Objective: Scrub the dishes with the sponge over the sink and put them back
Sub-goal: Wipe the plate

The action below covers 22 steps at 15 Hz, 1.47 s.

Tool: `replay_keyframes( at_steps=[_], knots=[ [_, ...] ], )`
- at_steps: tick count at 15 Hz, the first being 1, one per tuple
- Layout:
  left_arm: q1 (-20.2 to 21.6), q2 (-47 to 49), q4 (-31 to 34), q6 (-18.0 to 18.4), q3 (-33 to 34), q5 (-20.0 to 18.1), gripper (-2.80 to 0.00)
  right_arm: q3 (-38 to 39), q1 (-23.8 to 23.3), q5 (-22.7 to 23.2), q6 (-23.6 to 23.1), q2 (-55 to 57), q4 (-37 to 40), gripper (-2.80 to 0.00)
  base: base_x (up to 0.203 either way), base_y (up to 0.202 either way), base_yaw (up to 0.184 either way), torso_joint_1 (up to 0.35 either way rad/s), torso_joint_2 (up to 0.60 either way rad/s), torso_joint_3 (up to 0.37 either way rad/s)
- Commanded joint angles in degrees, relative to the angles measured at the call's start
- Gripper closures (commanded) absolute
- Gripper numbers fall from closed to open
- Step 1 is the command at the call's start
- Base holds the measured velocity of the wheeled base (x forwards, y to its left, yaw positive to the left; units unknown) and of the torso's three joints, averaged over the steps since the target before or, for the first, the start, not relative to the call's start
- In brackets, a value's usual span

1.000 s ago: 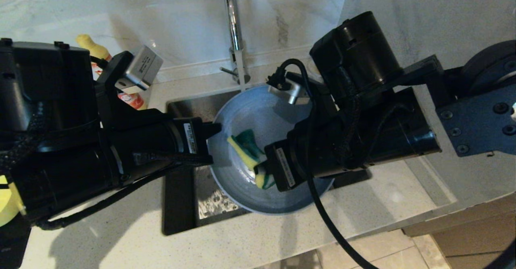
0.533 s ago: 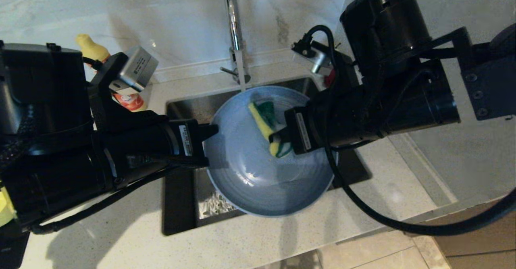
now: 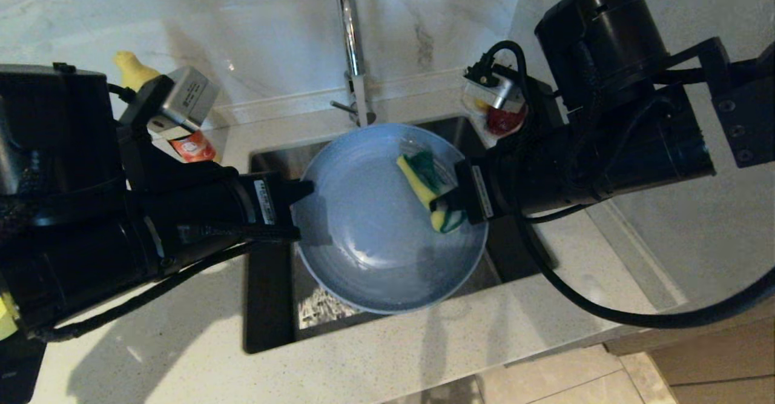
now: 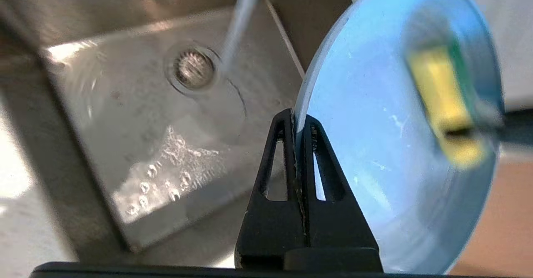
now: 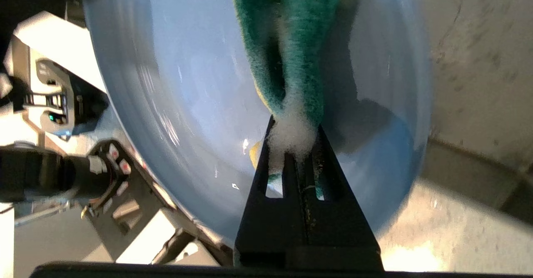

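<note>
Left claw: pinched tight on the left rim of the plate, the rim caught between both fingers; comes in from the left of the head view.
Right claw: clamped on one end of the sponge, white foam bunched at the fingertips; reaches in from the right.
Sponge: yellow body, green scouring side, folded in the grip; free end lies against the plate's inner face near its right-hand edge in the head view. Whether it presses hard I cannot tell.
Plate: wide, shallow, grey-blue, held tilted above the sink, open face turned up toward the head camera, surface shiny and wet.
Sink: square steel basin set into a pale speckled surface; round drain strainer at the middle, water beading on the floor of the basin.
Tap: tall, chrome, standing behind the sink against the marble wall; a thin stream of water falls past the plate's far edge toward the drain.
Bottle: orange-and-white label, on the surface left of the sink, partly hidden by the left arm.
Fruit: something red, right of the sink behind the right arm; mostly hidden.
</note>
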Motion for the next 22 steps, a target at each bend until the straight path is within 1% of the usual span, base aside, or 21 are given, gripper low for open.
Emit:
replay_keyframes(
  at_steps=[1, 4, 5, 7, 12, 15, 18, 22],
  knots=[
    [1.3, -0.1, -0.1, -0.2, -0.7, -0.1, 0.00, 0.4, 0.1, 0.1, 0.1, -0.8, 0.9, 0.00, 0.000, 0.000, 0.000, 0.000, 0.00, 0.000],
    [1.3, 0.5, -0.2, -0.2, -1.2, -0.3, 0.00, 0.4, 2.4, 0.2, 0.2, 0.3, 1.0, 0.00, 0.000, 0.000, 0.000, 0.000, 0.00, 0.000],
    [1.2, 0.7, -0.2, -0.2, -1.3, -0.4, 0.00, 0.4, 4.2, 0.2, 0.4, 0.9, 0.7, 0.00, 0.000, 0.000, 0.000, 0.000, 0.00, 0.000],
    [1.2, 1.1, -0.2, -0.5, -1.3, -0.5, 0.00, 0.2, 6.1, 0.2, 0.5, 2.6, 0.4, 0.00, 0.000, 0.000, 0.000, 0.000, 0.00, 0.000],
    [1.2, 1.2, -0.2, -0.6, -2.0, -0.4, 0.00, -1.7, 8.0, 0.2, 0.7, 5.6, 0.2, 0.00, 0.000, 0.000, 0.000, 0.000, 0.00, 0.000],
    [1.1, 1.2, -0.1, -0.7, -1.7, -0.6, 0.00, -4.9, 8.2, 0.1, 0.8, 7.2, 0.2, 0.00, 0.000, 0.000, 0.000, 0.000, 0.00, 0.000],
    [0.6, 0.9, 0.0, -0.6, 0.3, -0.7, 0.00, -8.5, 7.7, -0.1, 1.0, 7.6, 0.2, 0.00, 0.000, 0.000, 0.000, 0.000, 0.00, 0.000],
    [-0.1, 0.4, -0.2, -0.6, 1.9, -0.8, 0.00, -10.8, 4.0, 0.0, 1.1, 8.1, 0.2, 0.00, 0.000, 0.000, 0.000, 0.000, 0.00, 0.000]
  ],
)
